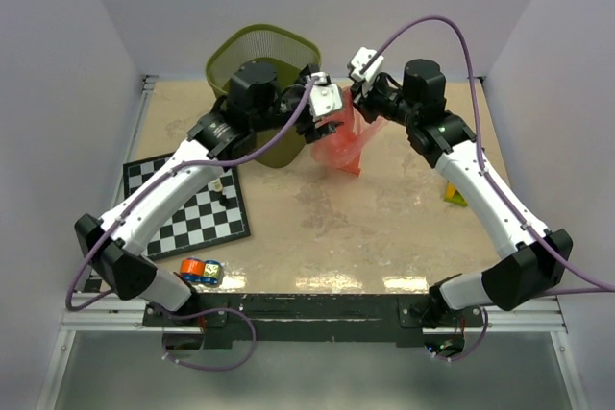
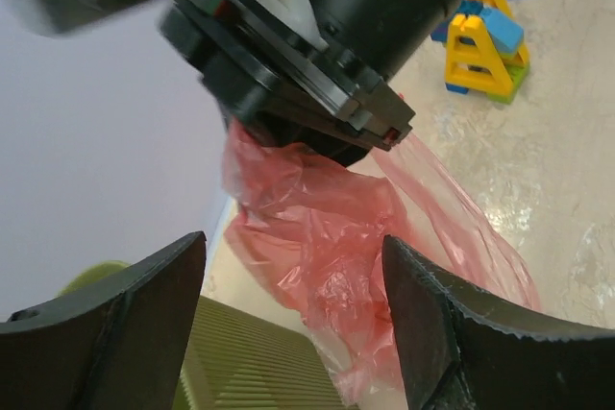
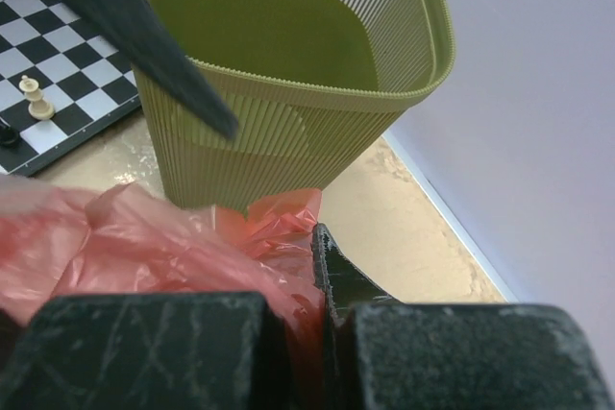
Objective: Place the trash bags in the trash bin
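Near edge: small orange/blue toy [image 1: 200, 271] on the table [image 1: 327, 228], by the left arm's base. Chessboard [image 1: 187, 204] just behind it on the left side, with a white pawn [image 3: 36, 98] standing on it. Yellow/blue block stack [image 2: 485, 40] on the right side beside the right forearm, well apart from the rest.

Mid-table: right gripper [image 3: 306, 319] is clenched on the bag [image 1: 341, 146]. Red film is pinched between its fingers and bunched at the jaws, and the rest hangs in a crumpled cone toward the table. Can't tell if the bottom tip touches the surface.

Left gripper [image 2: 293, 271] is released, jaws wide, one finger on either side of the hanging bag. Neither finger is clearly on the film. In the left wrist view the right gripper's body sits just above it, facing it.

Far: bin [image 1: 259, 55] at the back edge, left of centre, mouth up, green floor visible through the opening. The bag is outside the bin, just to the right of its wall. In the top view the left wrist overlaps the bin's front wall.
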